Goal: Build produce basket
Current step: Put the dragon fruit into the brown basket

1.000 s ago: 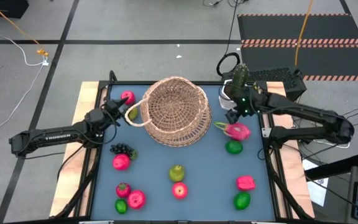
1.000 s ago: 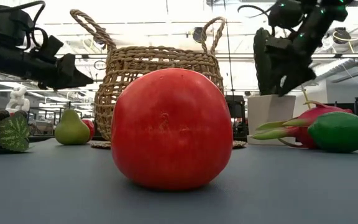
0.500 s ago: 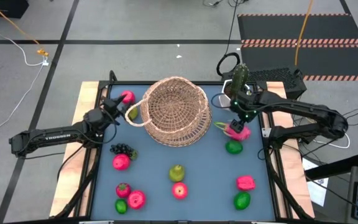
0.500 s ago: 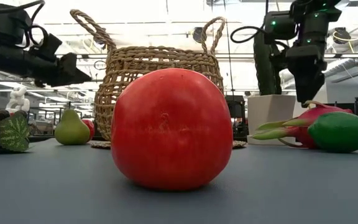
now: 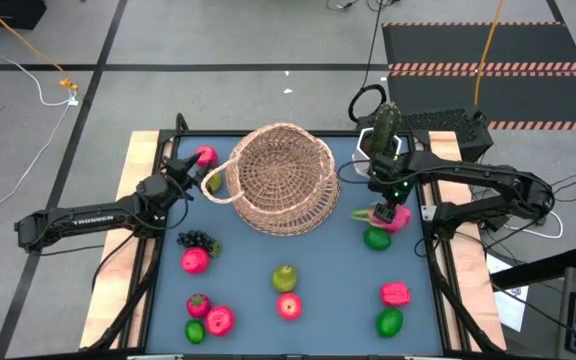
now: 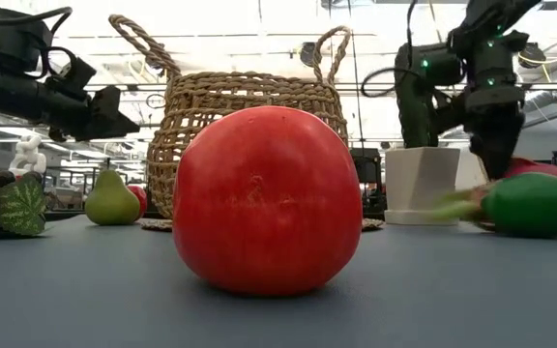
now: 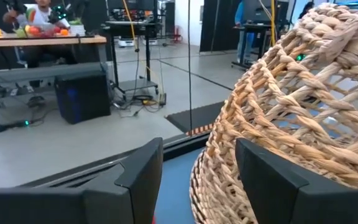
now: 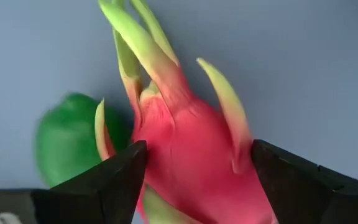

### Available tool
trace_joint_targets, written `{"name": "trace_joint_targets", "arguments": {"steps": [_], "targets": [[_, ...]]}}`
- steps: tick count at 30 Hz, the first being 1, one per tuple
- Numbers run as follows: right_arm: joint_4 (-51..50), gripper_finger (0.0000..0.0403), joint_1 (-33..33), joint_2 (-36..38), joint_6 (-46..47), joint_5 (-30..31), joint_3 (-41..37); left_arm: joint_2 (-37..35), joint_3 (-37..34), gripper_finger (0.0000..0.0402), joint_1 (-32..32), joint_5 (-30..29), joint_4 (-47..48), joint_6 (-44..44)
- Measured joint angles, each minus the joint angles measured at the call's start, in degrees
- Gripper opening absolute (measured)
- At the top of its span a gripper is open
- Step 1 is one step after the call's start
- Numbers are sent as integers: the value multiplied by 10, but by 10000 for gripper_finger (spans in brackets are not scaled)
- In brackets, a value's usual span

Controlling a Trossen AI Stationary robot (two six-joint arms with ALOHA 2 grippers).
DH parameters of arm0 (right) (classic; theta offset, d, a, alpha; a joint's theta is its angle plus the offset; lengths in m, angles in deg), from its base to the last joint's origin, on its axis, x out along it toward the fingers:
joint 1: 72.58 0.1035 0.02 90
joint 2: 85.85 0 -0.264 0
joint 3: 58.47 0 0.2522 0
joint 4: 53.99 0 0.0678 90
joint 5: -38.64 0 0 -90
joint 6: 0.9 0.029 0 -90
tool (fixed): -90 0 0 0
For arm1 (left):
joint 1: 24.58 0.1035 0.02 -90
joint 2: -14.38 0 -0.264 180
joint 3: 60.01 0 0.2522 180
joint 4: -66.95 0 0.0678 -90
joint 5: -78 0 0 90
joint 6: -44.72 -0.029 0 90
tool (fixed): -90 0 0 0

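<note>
Basket (image 5: 284, 178): upright at the table's far centre.
Dragon fruit (image 8: 185, 143): on the table right of the basket, touching a lime (image 5: 376, 238).
Right gripper (image 5: 388, 212): directly over the dragon fruit, fingers (image 8: 98, 183) spread wide on either side of it, not clenched.
Left gripper (image 5: 190, 172): beside the basket's left wall, jaws open, holding nothing; a pear (image 5: 213, 183) and apple (image 5: 205, 156) just beside it.
Cactus pot (image 6: 420, 184): far right corner.

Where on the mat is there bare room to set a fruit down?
Open mat lies between the basket and the pear, and between the middle apple and the lower-right lime. It is crowded around the right claw over the dragon fruit.
</note>
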Motion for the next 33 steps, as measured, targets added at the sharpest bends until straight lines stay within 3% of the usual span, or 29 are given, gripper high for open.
{"name": "trace_joint_targets", "arguments": {"steps": [5, 9, 13, 28, 33], "targets": [[1, 289, 0, -5, 8, 5, -41, 0, 0, 204, 0, -31, -5, -19], [1, 288, 0, -6, 16, 8, -42, 0, 0, 204, 1, -75, -15, -36], [-3, 279, 0, -6, 11, 9, -43, 0, 0, 204, 11, -83, -17, -39], [9, 143, 0, -6, 79, 18, -44, 0, 0, 204, 46, -83, 1, -14], [15, 122, 0, 10, 134, 32, -40, 0, 0, 204, 49, -82, 16, -7]]}}
